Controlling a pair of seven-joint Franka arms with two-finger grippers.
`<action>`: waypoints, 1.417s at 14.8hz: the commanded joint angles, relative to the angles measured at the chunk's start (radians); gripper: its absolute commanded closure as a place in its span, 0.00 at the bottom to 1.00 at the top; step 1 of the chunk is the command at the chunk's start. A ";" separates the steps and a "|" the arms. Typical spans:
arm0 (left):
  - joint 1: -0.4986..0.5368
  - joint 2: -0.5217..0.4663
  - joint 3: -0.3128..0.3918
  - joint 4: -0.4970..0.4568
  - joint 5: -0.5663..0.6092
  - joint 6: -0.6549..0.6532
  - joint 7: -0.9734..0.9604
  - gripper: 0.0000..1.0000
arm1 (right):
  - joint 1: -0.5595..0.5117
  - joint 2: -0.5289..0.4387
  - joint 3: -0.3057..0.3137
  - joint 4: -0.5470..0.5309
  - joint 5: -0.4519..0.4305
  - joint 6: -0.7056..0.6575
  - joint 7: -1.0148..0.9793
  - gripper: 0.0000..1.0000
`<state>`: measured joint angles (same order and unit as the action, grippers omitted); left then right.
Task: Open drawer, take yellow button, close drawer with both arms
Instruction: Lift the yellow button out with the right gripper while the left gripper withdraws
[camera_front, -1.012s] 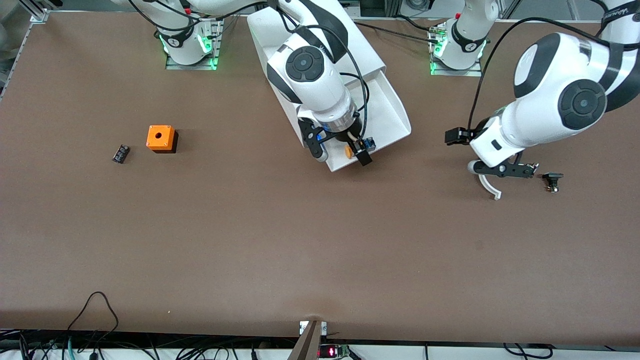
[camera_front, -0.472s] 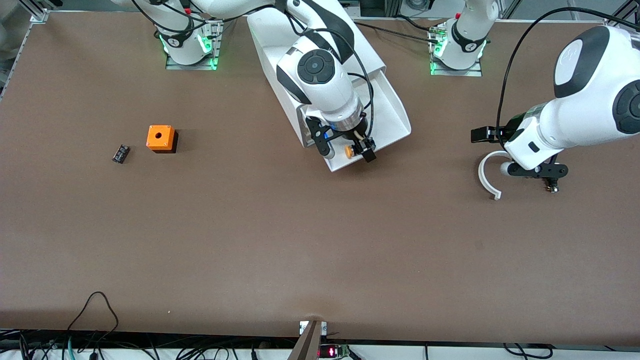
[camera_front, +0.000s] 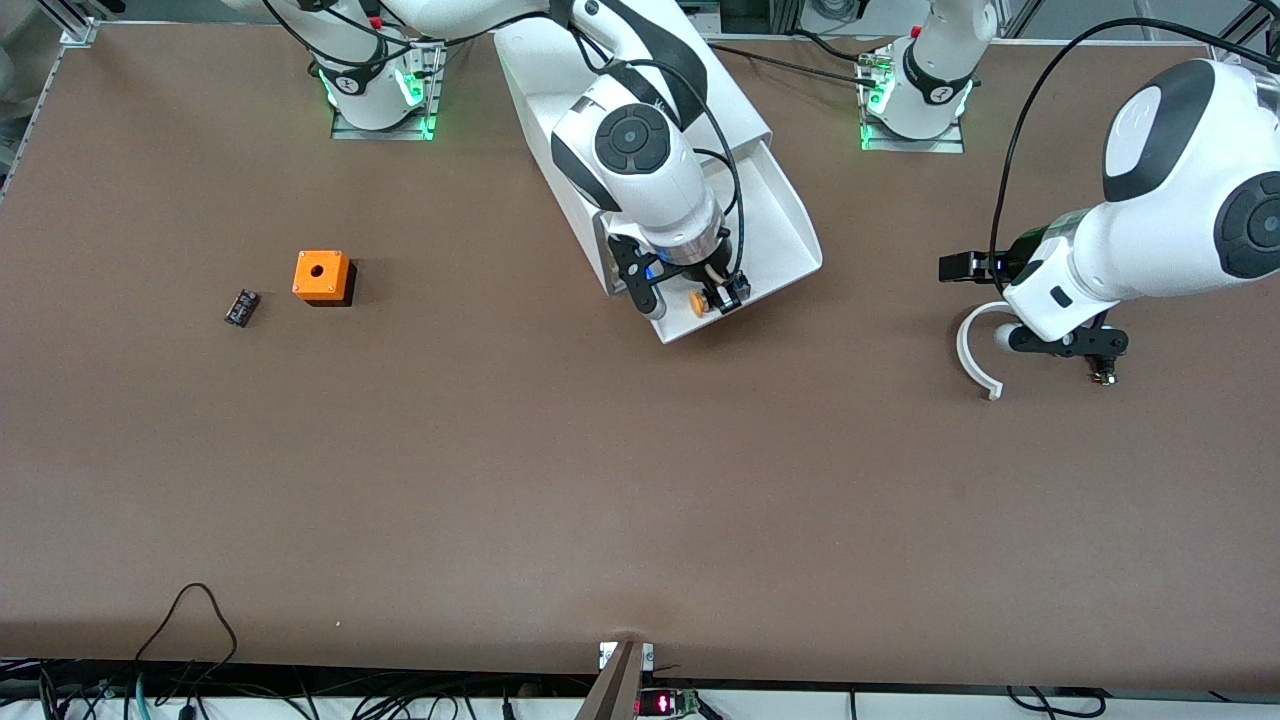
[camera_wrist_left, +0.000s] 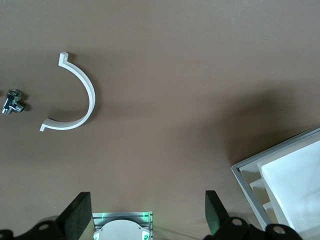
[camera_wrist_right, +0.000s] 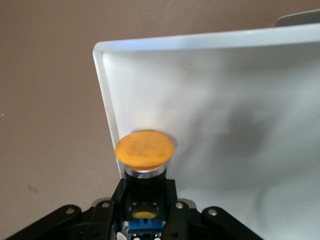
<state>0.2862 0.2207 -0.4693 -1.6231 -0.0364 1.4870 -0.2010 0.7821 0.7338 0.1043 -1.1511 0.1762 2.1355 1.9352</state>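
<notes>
In the front view, the button is gripped by the right gripper inside the open drawer. In the left wrist view, the left gripper is seen spread open over the table. In the right wrist view, the button is clamped between the fingers.

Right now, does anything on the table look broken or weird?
Nothing looks broken. The drawer sticks out open, with the right claw shut on the button in it. Oddest is a loose white curved piece on the table under the open left claw.
</notes>
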 joint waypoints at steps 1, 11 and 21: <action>0.002 0.043 -0.006 0.063 0.030 -0.022 -0.005 0.00 | 0.006 0.009 -0.002 0.095 0.022 -0.083 0.011 1.00; -0.076 0.081 -0.020 -0.032 0.030 0.198 -0.338 0.01 | -0.167 -0.054 -0.014 0.133 0.011 -0.285 -0.552 1.00; -0.265 0.077 -0.023 -0.230 0.049 0.542 -0.609 0.01 | -0.472 -0.097 -0.092 0.090 -0.026 -0.514 -1.416 1.00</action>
<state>0.0423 0.3244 -0.4898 -1.7919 -0.0205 1.9602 -0.7603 0.3299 0.6464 0.0491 -1.0289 0.1677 1.6328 0.6657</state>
